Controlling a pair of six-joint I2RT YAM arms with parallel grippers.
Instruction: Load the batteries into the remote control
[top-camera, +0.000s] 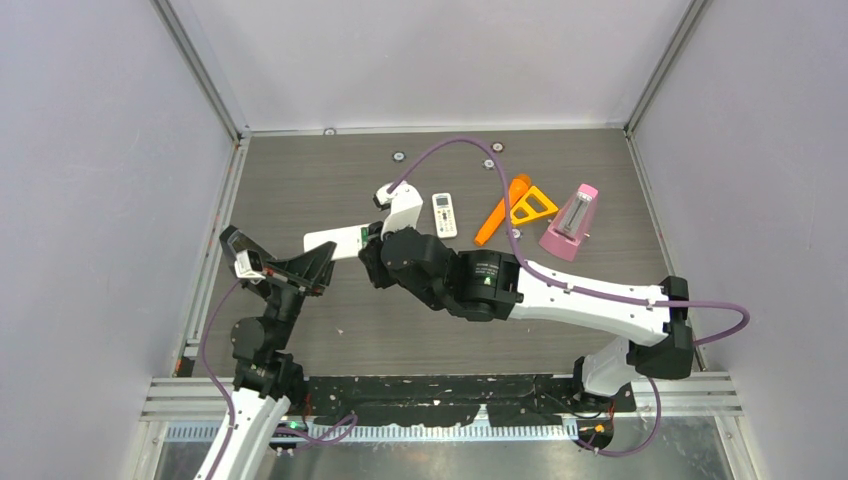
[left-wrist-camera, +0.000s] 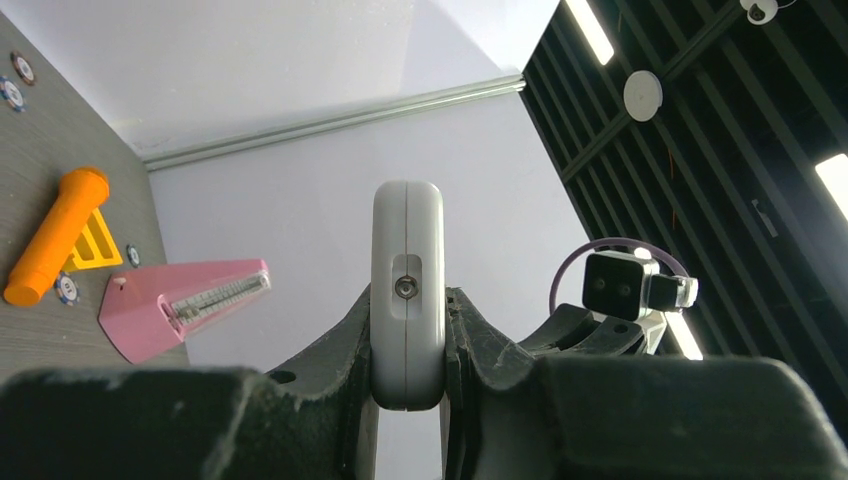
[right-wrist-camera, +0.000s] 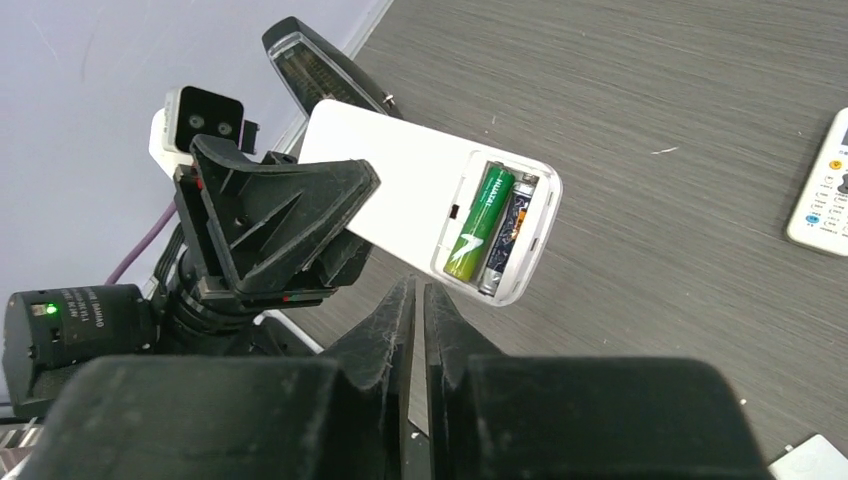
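Observation:
My left gripper is shut on the white remote control, which shows edge-on between its pads. In the right wrist view the remote control lies back side up with its battery bay uncovered. Two batteries sit side by side in the bay, a green one and a dark one. My right gripper hovers just short of the bay end, jaws together with only a thin slit and nothing between them. From above, the right gripper is next to the held remote control and the left gripper.
A second, small white remote lies on the table behind the right arm. Further right are an orange flashlight, a yellow triangle and a pink metronome. Walls enclose the table on three sides.

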